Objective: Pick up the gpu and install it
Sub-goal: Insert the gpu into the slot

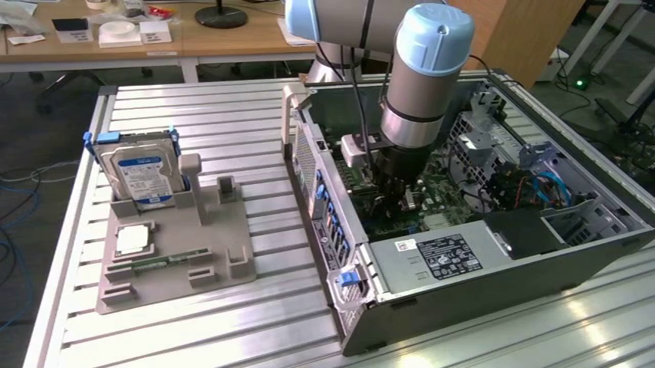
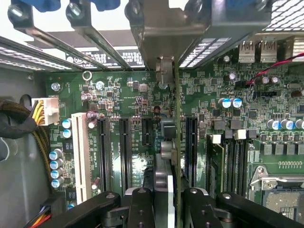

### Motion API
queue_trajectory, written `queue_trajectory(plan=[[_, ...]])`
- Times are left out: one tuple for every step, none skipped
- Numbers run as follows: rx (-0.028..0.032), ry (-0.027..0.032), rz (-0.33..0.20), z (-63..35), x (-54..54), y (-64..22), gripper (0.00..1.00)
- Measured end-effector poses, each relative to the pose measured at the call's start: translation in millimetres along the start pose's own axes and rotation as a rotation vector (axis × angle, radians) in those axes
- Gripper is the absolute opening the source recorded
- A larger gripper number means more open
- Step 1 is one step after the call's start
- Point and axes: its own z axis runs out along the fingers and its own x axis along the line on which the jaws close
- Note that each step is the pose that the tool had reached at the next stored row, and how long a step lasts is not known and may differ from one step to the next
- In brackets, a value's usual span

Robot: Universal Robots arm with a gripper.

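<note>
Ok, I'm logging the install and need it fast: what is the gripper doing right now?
Gripper: closed on the gpu, held edge-on above the motherboard inside the computer case.

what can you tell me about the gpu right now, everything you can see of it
The gpu is seen edge-on in the wrist view: a thin green-edged board standing upright over the motherboard, with small dark and silvery parts on one face and a silvery metal bracket at its far end by the case's rear slots. The claw grips its near edge between black fingers. It sits among the black expansion slots; whether it is seated cannot be told.
</note>
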Motion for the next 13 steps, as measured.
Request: queue_trajectory(plan=[[0.0001, -0.0001, 0.0, 0.1, -0.1, 0.0, 0.28], [0.0001, -0.0002, 0.0, 0.1, -0.1, 0.0, 0.28], [0.0002, -0.0003, 0.0, 0.1, -0.1, 0.0, 0.28], [0.0001, -0.0003, 0.0, 0.1, -0.1, 0.0, 0.28], [0.0001, -0.0003, 0.0, 0.1, -0.1, 0.0, 0.28], [0.0002, -0.0004, 0.0, 0.1, -0.1, 0.0, 0.28], [0.0012, -0.0004, 0.0, 0.1, -0.1, 0.1, 0.28], [0.0042, -0.0015, 0.0, 0.1, -0.2, 0.2, 0.28], [0.0067, -0.0035, 0.0, 0.3, -0.4, 0.0, 0.29], [0.008, -0.0025, 0.0, -1.0, -0.3, -0.1, 0.29], [0.0087, -0.0005, 0.0, -3.0, -0.1, -0.1, 0.36], [0.0101, -0.0013, 0.0, -4.8, -0.1, -0.2, 0.36], [0.0114, -0.0011, 0.0, -7.7, -0.1, -0.3, 0.36]])
